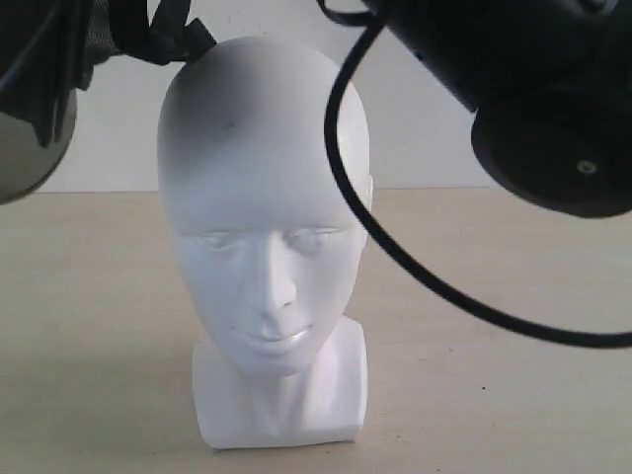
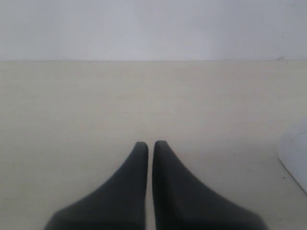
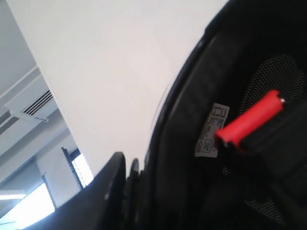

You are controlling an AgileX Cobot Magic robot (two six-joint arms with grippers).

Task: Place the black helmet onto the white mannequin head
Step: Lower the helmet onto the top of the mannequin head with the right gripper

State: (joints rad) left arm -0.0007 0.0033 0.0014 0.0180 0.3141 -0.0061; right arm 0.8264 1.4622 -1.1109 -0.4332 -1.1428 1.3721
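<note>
The white mannequin head [image 1: 265, 227] stands upright on its squarish base in the middle of the table, facing the exterior camera. Part of the black helmet [image 1: 39, 69] shows at the top left, above head level, with its smoky visor [image 1: 20, 158] and black straps [image 1: 173, 35] hanging beside the crown. In the right wrist view the black helmet [image 3: 230, 120] fills the right part of the frame, showing padded lining, a white label and a red buckle [image 3: 249, 122]. My right gripper [image 3: 129, 167] is shut on its rim. My left gripper [image 2: 150, 143] is shut and empty, low over the table.
The right arm's black body [image 1: 553, 109] and a looping black cable [image 1: 395, 247] hang in front of the head's right side. The mannequin's white base [image 2: 295, 158] lies just to one side of my left gripper. A pale wall stands behind the beige table [image 1: 513, 395].
</note>
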